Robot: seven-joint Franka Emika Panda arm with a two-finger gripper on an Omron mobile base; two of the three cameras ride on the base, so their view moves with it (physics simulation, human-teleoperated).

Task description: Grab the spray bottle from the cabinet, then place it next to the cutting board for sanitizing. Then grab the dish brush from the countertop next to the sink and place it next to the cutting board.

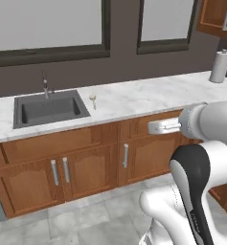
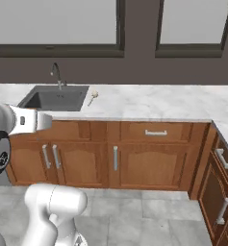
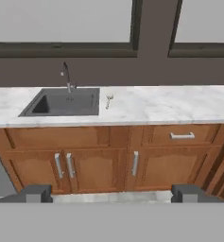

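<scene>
Gripper (image 3: pixel 111 194): empty, jaws spread wide; the two dark fingertips (image 3: pixel 36 193) are seen at the bottom of the hand view with nothing between them.

Gripper height: held out in front of the lower cabinet fronts, higher than the countertop edge and well back from it, as shown by the hand view looking slightly down onto the countertop.

Aim: the gripper is pointed forward and tilted down, toward the counter's front edge.

Brush (image 3: pixel 108 100): lies on the countertop (image 3: pixel 170 106) just beside the right rim of the sink (image 3: pixel 66 103); it is seen in the left base view (image 1: pixel 93 99) and the right base view (image 2: pixel 93 97) as well.

Brush direction from gripper: ahead and downward, almost on the gripper's centre line, a touch to the left in the hand view; well apart from the fingertips.

Brush axis: judged to run front to back across the counter, round head at the far end, handle toward the robot; the brush is too small for this to be certain.

Faucet (image 3: pixel 66 75): stands behind the sink, left of the brush.

Paper towel roll (image 1: pixel 220 66): upright at the far right of the countertop in the left base view.

Next move, as judged: the hand must be carried forward over the countertop, lowered, and tipped further down so the jaws can be closed across the handle.
</scene>
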